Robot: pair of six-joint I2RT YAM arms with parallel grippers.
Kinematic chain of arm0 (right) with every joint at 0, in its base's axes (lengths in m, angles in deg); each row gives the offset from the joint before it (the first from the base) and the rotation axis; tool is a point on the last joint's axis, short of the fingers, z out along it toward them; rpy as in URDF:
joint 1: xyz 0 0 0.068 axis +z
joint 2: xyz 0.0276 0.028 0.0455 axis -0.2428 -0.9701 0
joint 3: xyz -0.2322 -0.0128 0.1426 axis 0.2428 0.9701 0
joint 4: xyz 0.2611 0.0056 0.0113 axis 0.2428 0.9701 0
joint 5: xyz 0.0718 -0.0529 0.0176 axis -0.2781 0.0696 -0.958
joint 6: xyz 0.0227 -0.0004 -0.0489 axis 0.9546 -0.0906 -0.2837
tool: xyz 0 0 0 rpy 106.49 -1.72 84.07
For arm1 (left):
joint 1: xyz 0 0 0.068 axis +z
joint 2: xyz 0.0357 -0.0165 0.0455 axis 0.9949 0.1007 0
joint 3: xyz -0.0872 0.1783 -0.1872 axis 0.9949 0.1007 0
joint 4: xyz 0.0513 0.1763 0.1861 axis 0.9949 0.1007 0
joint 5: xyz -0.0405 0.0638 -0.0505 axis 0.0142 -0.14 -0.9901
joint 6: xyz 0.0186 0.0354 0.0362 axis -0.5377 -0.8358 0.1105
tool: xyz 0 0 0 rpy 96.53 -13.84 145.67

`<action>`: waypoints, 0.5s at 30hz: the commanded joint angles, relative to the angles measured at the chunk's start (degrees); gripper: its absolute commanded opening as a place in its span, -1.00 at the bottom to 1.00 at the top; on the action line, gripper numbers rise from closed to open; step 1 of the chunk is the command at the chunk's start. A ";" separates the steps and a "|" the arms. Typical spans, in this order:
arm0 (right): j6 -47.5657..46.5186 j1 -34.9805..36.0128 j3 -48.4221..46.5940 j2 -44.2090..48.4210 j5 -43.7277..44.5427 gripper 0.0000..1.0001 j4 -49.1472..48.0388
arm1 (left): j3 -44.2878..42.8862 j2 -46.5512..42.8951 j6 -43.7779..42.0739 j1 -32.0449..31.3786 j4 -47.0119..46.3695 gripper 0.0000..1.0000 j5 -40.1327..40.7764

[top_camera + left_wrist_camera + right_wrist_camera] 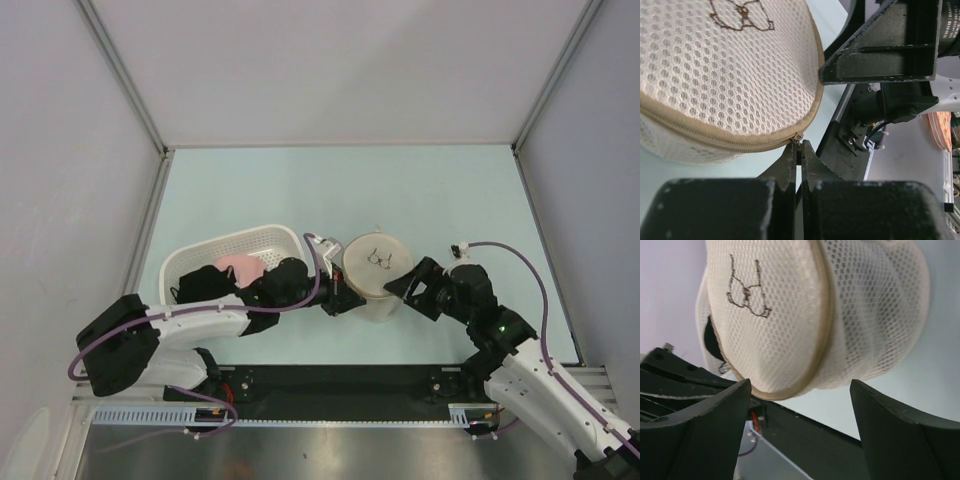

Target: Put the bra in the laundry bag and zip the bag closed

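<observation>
On the pale green table, just right of the white basket, the laundry bag sits between the two grippers with its dark logo facing up. Left gripper: jaws pinched together with no gap, their tips clamped on the zip pull at the bag's rim. In the left wrist view, the tan zip tape reads closed on the side that runs away from the pull. Right gripper: jaws spread wide, the bag's rim and mesh between them. It is set at the opposite side of the bag, and I cannot tell whether a fingertip touches the mesh. In the right wrist view, a dark sliver shows at the bag's far edge by the rim. I cannot tell whether this is the bra or something behind the bag, and no other part of the bra can be made out. The basket holds a pink garment and a dark cloth, and the left arm lies across its near corner.
</observation>
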 commanded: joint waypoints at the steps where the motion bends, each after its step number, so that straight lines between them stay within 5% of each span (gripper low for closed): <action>1: 7.77 0.84 1.06 1.86 -1.68 0.62 -10.27 | -4.50 2.02 0.64 -2.37 -3.20 -1.00 -0.07; 6: 8.22 1.01 0.89 -0.50 -3.08 0.34 -11.51 | -6.44 3.60 0.91 -3.86 -3.38 -1.00 -0.07; 8: 7.34 1.01 0.01 -1.91 -2.99 -0.07 -11.07 | -7.57 4.48 0.29 -4.48 -2.77 -0.99 -0.25; 15: -0.48 -0.92 -6.14 -8.24 -0.53 -0.75 -4.21 | -6.70 2.91 -0.23 -4.66 1.17 -1.00 2.91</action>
